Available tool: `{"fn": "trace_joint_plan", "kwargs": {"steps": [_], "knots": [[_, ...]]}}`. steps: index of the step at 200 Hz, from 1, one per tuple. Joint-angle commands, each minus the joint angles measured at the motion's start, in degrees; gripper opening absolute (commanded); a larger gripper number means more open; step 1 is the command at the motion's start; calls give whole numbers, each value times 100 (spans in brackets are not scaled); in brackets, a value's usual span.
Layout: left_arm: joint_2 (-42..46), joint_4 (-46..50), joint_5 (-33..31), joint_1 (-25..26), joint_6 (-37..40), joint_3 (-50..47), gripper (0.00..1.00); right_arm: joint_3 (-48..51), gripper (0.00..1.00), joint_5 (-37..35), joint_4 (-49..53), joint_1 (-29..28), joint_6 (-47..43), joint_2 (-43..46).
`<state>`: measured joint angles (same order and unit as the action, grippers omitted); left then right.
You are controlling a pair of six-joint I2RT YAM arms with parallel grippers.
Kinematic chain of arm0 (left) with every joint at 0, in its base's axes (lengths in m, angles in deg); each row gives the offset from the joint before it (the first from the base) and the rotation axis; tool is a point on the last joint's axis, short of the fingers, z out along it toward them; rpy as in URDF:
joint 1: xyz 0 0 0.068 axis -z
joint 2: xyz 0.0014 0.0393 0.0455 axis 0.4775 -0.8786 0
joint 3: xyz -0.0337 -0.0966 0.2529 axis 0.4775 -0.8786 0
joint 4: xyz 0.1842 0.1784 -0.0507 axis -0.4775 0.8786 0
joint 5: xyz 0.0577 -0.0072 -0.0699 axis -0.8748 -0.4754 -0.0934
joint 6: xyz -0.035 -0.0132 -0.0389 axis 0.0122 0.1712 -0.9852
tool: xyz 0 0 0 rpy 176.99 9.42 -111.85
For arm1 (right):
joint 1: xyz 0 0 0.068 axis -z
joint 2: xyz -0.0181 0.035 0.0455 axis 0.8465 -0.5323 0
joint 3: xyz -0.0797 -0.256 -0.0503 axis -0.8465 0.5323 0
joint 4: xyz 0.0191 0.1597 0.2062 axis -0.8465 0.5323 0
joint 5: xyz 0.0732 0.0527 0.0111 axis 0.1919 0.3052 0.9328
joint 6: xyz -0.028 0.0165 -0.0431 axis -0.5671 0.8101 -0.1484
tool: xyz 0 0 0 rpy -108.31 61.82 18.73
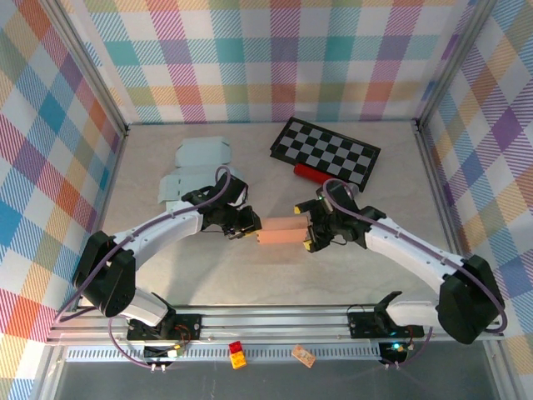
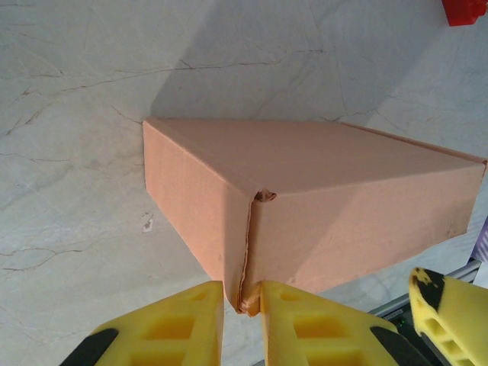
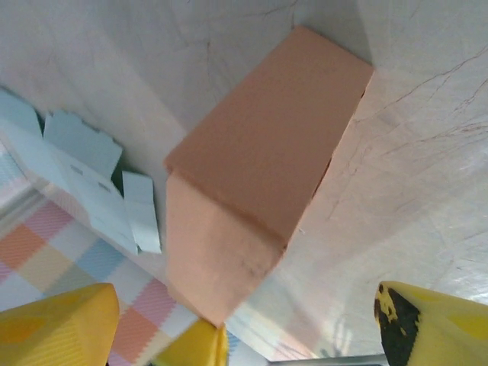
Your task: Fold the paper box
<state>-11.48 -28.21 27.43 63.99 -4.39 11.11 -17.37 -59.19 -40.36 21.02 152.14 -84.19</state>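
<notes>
Top cam: above/behind my bases, facing 12 o'clock, far off. My wrist cams sit close on the box (image 1: 281, 231) from 9 & 3 o'clock; all 3 share it.

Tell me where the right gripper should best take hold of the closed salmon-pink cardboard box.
Probably the free right end, coming from the right. The closed salmon-pink cardboard box is held up off the table, and its end looks narrow enough for the open right gripper, while the left gripper pinches the opposite corner seam.
</notes>
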Motion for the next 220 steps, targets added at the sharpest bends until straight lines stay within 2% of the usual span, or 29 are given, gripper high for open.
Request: {"fn": "trace_joint_plan", "kwargs": {"steps": [1, 69, 117, 152, 171, 190, 220], "knots": [[-27, 138, 56, -31, 96, -144, 19, -156, 87, 45, -74, -17, 942, -435], [-139, 23, 171, 99, 125, -106, 18, -408, 82, -17, -421, -10, 969, -1089], [-234, -100, 198, 292, 88, -47, 18, 98, 64, 62, -1037, 194, 182, -1039], [-344, -144, 198, 397, 84, 49, 20, 234, 58, 82, -1150, 328, -316, -860], [-380, -154, 198, 425, 81, 112, 23, 274, 55, 3, -1115, 389, -548, -735], [-339, -114, 155, 456, 90, 237, 31, 379, 50, -48, -1131, 509, -859, -606], [-129, -12, 158, 464, 82, 481, 36, 643, 49, -105, -1102, 866, -1817, -90]]}}
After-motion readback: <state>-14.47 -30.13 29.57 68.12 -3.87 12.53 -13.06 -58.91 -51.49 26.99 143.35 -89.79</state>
